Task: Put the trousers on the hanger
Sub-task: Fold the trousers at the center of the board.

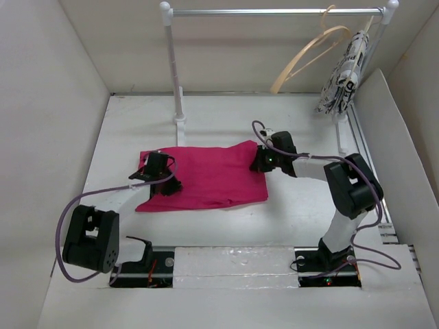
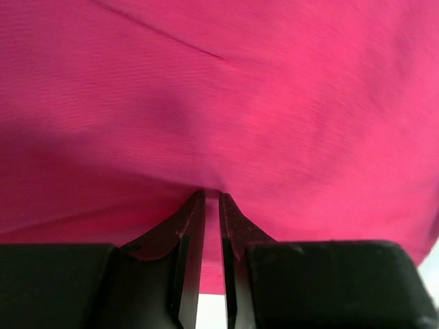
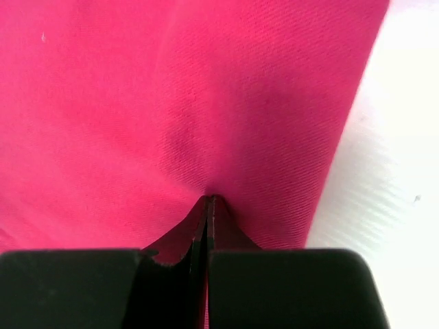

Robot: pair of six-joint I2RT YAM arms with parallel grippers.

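Observation:
The magenta-pink trousers lie folded flat on the white table. My left gripper is at their left edge; in the left wrist view its jaws stand nearly together over the trousers. My right gripper is at their far right corner; in the right wrist view it is shut tight on the trousers. The tan wooden hanger hangs tilted on the rail at the back right, apart from both grippers.
A white rail on two posts stands at the back. A black-and-white patterned garment hangs at its right end beside the hanger. The left post stands just behind the trousers. White walls enclose the table.

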